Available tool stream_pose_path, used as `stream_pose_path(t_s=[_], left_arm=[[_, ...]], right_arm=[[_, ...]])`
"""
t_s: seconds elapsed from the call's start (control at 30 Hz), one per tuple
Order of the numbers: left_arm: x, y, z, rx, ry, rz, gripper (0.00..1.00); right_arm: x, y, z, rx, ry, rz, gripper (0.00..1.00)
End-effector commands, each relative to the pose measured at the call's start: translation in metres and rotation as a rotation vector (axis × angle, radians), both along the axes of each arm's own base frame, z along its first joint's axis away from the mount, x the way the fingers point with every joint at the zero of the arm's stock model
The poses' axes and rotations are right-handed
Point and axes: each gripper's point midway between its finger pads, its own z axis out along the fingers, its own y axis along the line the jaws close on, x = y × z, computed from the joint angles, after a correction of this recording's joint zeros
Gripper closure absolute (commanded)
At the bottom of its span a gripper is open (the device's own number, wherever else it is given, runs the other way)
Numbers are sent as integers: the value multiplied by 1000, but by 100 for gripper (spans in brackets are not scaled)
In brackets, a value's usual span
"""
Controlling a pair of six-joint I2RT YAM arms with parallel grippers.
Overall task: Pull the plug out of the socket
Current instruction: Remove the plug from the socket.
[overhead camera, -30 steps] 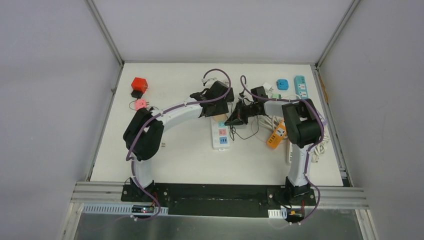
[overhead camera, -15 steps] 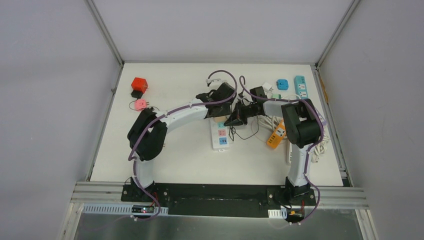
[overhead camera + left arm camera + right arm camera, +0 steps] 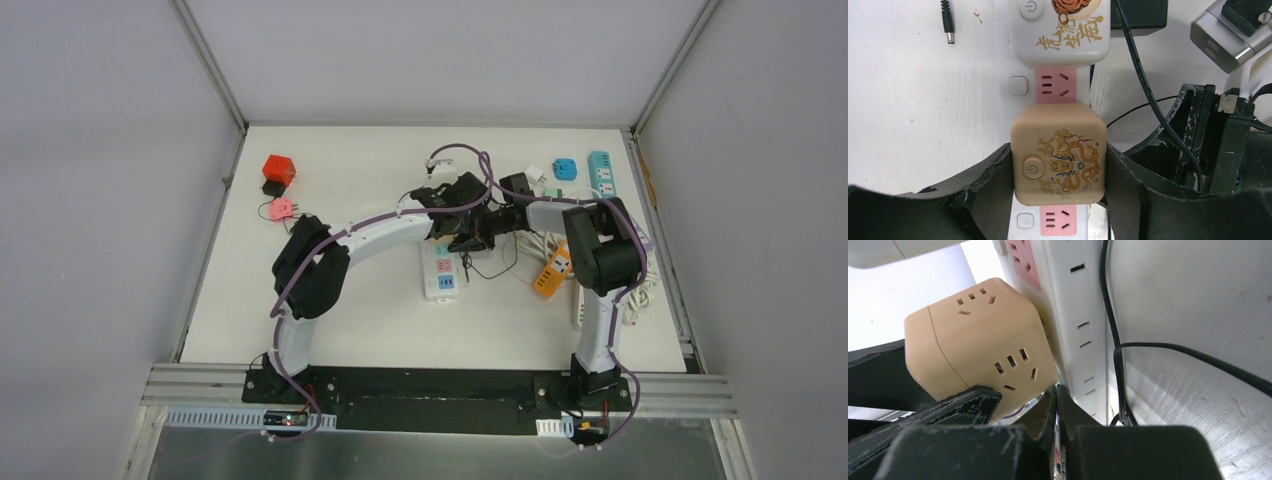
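The left pincer (image 3: 1058, 167) pinches a tan cube plug (image 3: 1059, 130), with one black finger (image 3: 993, 170) flat against each side. Its wrist view shows the cube's top, with a gold dragon and a round button. The cube sits plugged into the white power strip (image 3: 1055, 85), and a white cube (image 3: 1063, 30) lies just beyond the fingertips. Only the right wrist view shows the cube's side sockets and the right pincer (image 3: 1056, 392), pressed together, its tip against the strip's edge beside the cube. From overhead, both pincers crowd together and only part of the plug can be made out.
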Motion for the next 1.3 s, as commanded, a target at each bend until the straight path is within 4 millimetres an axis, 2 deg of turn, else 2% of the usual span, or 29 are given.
stream_pose_path(t_s=[0.0, 0.2, 0.33, 0.57, 0.73, 0.83, 0.97, 1.07, 1.13, 1.27], left_arm=[[-20, -9, -2, -132, 118, -79, 100], [-22, -15, 13, -341, 160, -104, 100], [-21, -13, 20, -348, 141, -108, 100], [-20, 4, 14, -97, 77, -76, 100], [-19, 9, 14, 78, 25, -65, 100], [-20, 8, 14, 119, 19, -74, 100], [-25, 0, 10, 44, 62, -97, 100], [-27, -16, 12, -179, 118, -123, 100], [-25, -14, 14, -261, 131, -109, 100], [-23, -7, 12, -263, 126, -92, 100]], right_arm=[[-2, -22, -58, -222, 22, -47, 98], [-2, -23, -57, -222, 23, -48, 98], [-2, -23, -57, -222, 24, -47, 98], [-2, -23, -56, -222, 25, -47, 98], [-2, -22, -56, -223, 25, -47, 98], [-2, -23, -56, -223, 26, -47, 98], [-2, -23, -56, -223, 26, -47, 98], [-2, -22, -56, -222, 25, -47, 98], [-1, -22, -55, -220, 19, -47, 98], [6, -20, -54, -204, -23, -52, 98]])
